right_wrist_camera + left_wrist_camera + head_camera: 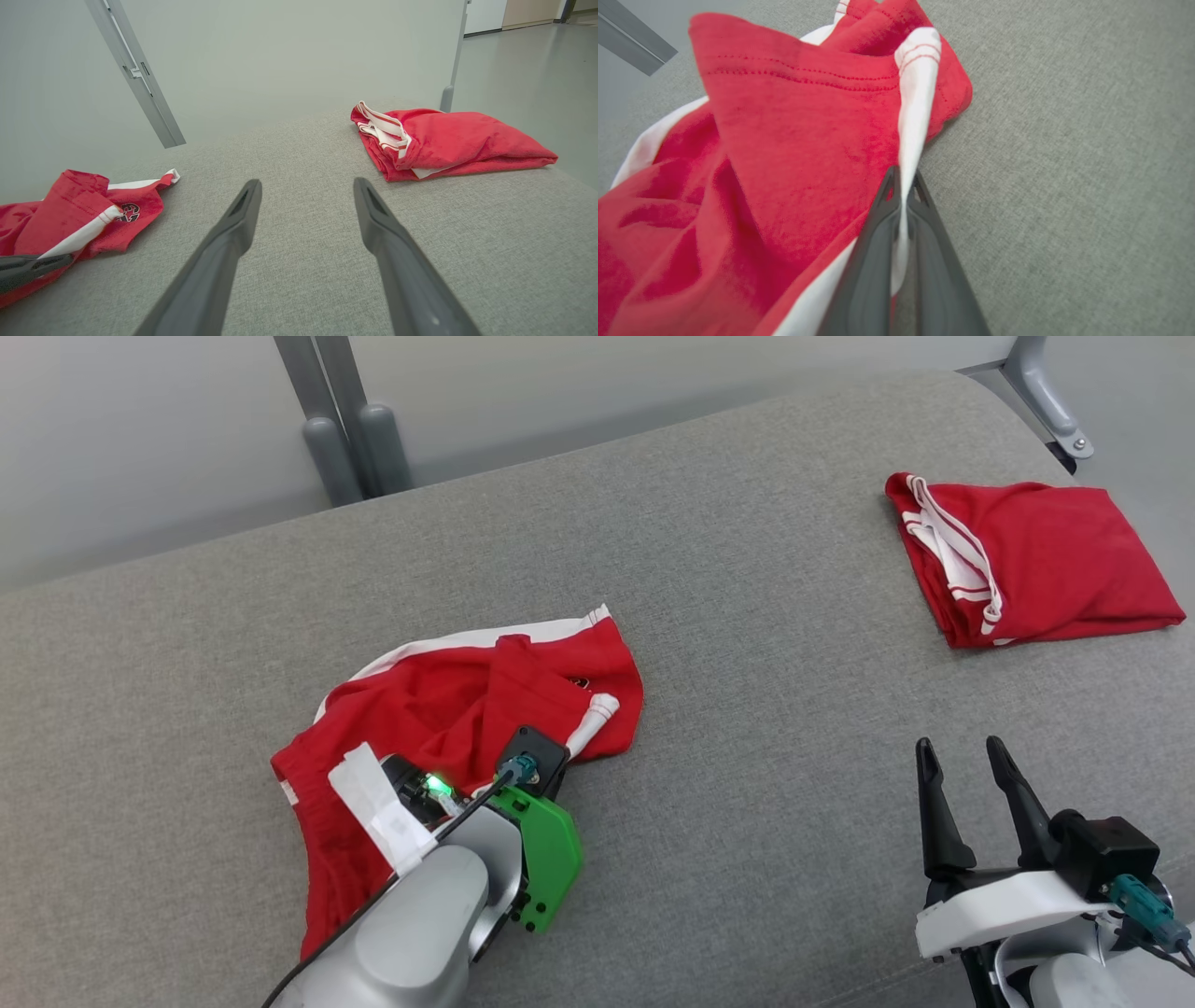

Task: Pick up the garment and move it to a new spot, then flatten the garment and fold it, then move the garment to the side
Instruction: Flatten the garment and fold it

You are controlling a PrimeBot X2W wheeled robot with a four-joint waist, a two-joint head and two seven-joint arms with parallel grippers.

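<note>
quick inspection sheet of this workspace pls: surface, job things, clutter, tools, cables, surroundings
surface: grey fabric surface, flat.
job's things: crumpled red garment at the left, its white trim pulled up.
clutter: folded red garment at the far right.
tools: left tool shut on the white trim; right tool open, holding nothing.
cables: black cable on the left wrist; teal connector by the right wrist.
surroundings: grey metal posts behind; pale floor.

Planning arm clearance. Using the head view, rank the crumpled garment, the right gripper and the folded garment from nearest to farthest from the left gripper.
1. Crumpled garment: pinched in the left gripper.
2. Right gripper: lower right.
3. Folded garment: upper right, farthest.
</note>
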